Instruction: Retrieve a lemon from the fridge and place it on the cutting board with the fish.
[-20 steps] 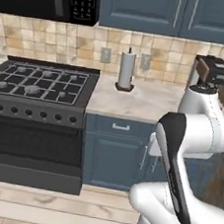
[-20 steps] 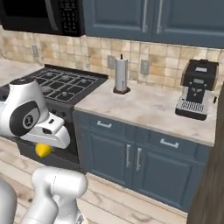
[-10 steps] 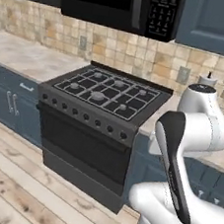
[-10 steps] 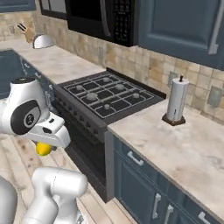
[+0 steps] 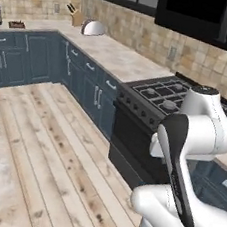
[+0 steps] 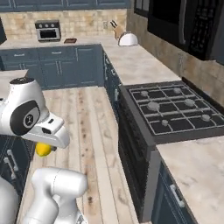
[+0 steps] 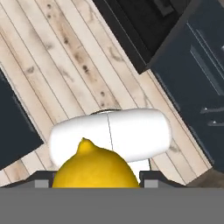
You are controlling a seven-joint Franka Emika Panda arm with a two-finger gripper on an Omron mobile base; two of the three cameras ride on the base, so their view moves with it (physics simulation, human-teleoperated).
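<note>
Whole view swung leftward along the counter since before, arm folded low, jaws clamped on the lemon (image 7: 96, 168).

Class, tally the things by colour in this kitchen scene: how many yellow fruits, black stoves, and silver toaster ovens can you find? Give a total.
Yellow: 1, the lemon, in the gripper.
Black: 1, the stove.
Silver: 1, the toaster oven.
Total: 3.

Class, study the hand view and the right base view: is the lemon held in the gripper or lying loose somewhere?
Held. The lemon sits at the gripper in the hand view, and hangs under the hand above the wooden floor in the right base view.
</note>
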